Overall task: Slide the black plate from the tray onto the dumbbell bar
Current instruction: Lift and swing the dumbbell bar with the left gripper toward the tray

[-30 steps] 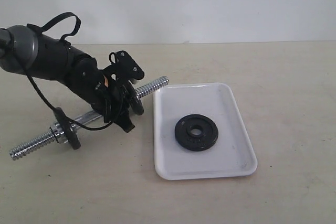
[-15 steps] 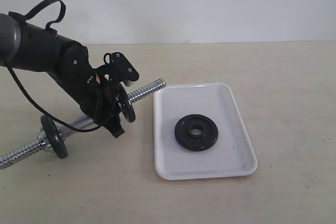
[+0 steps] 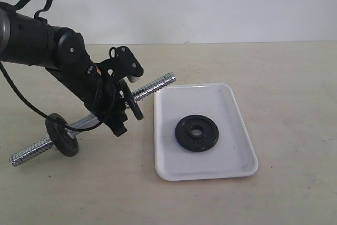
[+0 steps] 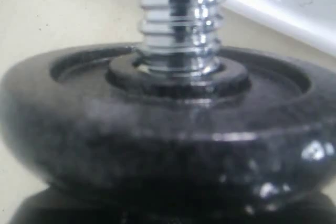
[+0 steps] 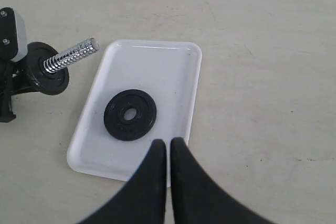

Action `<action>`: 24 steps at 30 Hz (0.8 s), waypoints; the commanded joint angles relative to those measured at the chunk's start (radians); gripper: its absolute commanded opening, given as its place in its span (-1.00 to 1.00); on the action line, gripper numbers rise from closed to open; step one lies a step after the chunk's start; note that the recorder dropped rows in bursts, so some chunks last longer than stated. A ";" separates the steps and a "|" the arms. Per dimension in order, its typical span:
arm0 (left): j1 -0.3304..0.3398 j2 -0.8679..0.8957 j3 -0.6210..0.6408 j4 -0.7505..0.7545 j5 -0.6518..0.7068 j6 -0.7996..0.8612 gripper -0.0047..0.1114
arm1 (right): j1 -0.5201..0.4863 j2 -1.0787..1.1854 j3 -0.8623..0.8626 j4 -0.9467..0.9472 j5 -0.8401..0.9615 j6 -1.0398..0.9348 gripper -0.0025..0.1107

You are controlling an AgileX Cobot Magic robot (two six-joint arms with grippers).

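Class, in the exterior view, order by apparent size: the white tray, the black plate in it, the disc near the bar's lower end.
1. white tray
2. black plate
3. disc, seen tilted, so its rank below the plate is unsure.

Bright, soft, even light. Faint short shadows only, at near edge of tray (image 3: 205, 176). Chrome glints on dumbbell bar (image 3: 155, 86). Left wrist view very close, out of focus: mounted disc (image 4: 157, 129) blurred, speckled highlights. Right wrist view sharp.
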 commanded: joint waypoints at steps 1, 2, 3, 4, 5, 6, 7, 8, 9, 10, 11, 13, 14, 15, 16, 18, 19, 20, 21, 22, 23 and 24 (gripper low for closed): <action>-0.002 -0.044 -0.018 -0.016 -0.021 0.015 -0.84 | -0.004 0.000 -0.006 -0.005 0.007 -0.033 -0.96; -0.002 -0.044 -0.018 -0.016 -0.021 0.015 -0.84 | -0.004 0.000 -0.006 -0.005 0.007 -0.033 -0.96; -0.002 -0.044 -0.018 -0.016 -0.019 0.015 -0.84 | -0.004 0.000 -0.006 -0.004 0.007 -0.036 -0.96; -0.002 -0.044 -0.018 -0.016 -0.019 0.015 -0.84 | -0.004 0.000 -0.006 -0.001 0.007 -0.041 -0.96; -0.002 -0.044 -0.018 -0.016 -0.016 0.015 -0.84 | -0.004 0.000 -0.006 -0.001 0.005 -0.047 -0.96; -0.002 -0.044 -0.018 -0.016 -0.016 0.015 -0.84 | -0.004 0.000 -0.006 -0.001 0.005 -0.052 -0.96; -0.002 -0.044 -0.018 -0.019 -0.016 0.018 -0.84 | -0.004 0.000 -0.006 -0.001 0.005 -0.057 -0.96; -0.002 -0.044 -0.018 -0.032 -0.012 0.036 -0.84 | -0.004 0.000 -0.006 -0.001 0.005 -0.059 -0.96; -0.002 -0.044 -0.018 -0.047 -0.010 0.055 -0.84 | -0.004 0.000 -0.006 0.001 0.005 -0.060 -0.96; -0.002 -0.046 -0.018 -0.068 -0.008 0.085 -0.84 | -0.004 0.000 -0.006 0.004 0.005 -0.060 -0.96; -0.002 -0.047 -0.018 -0.105 -0.005 0.121 -0.84 | -0.004 0.000 -0.006 0.004 0.005 -0.060 -0.96; -0.002 -0.054 -0.018 -0.189 -0.003 0.203 -0.84 | -0.004 0.000 -0.006 0.004 0.005 -0.060 -0.96; -0.002 -0.056 -0.018 -0.258 -0.002 0.264 -0.84 | -0.004 0.002 -0.006 0.006 0.005 -0.060 -0.96; -0.002 -0.063 -0.018 -0.299 0.002 0.303 -0.84 | -0.004 0.002 -0.006 0.008 0.005 -0.060 -0.96; -0.002 -0.066 -0.018 -0.345 0.007 0.349 -0.84 | -0.004 0.002 -0.006 0.008 0.005 -0.060 -0.96; -0.002 -0.075 -0.018 -0.415 0.016 0.420 -0.84 | -0.004 0.002 -0.006 0.010 0.003 -0.060 -0.96; -0.002 -0.077 -0.018 -0.440 0.020 0.448 -0.84 | -0.004 0.007 -0.006 0.014 0.003 -0.060 -0.96; -0.002 -0.080 -0.018 -0.442 0.023 0.464 -0.84 | -0.004 0.012 -0.006 0.022 0.007 -0.060 -0.96; -0.002 -0.080 -0.018 -0.442 0.023 0.464 -0.84 | -0.004 0.025 -0.006 0.023 0.012 -0.060 -0.96; -0.002 -0.080 -0.018 -0.442 0.023 0.464 -0.84 | -0.004 0.036 -0.006 0.023 0.015 -0.060 -0.96; -0.002 -0.080 -0.018 -0.440 0.026 0.464 -0.84 | -0.004 0.047 -0.006 0.023 0.017 -0.060 -0.96; -0.002 -0.080 -0.018 -0.437 0.031 0.464 -0.84 | -0.004 0.062 -0.006 0.023 0.017 -0.060 -0.96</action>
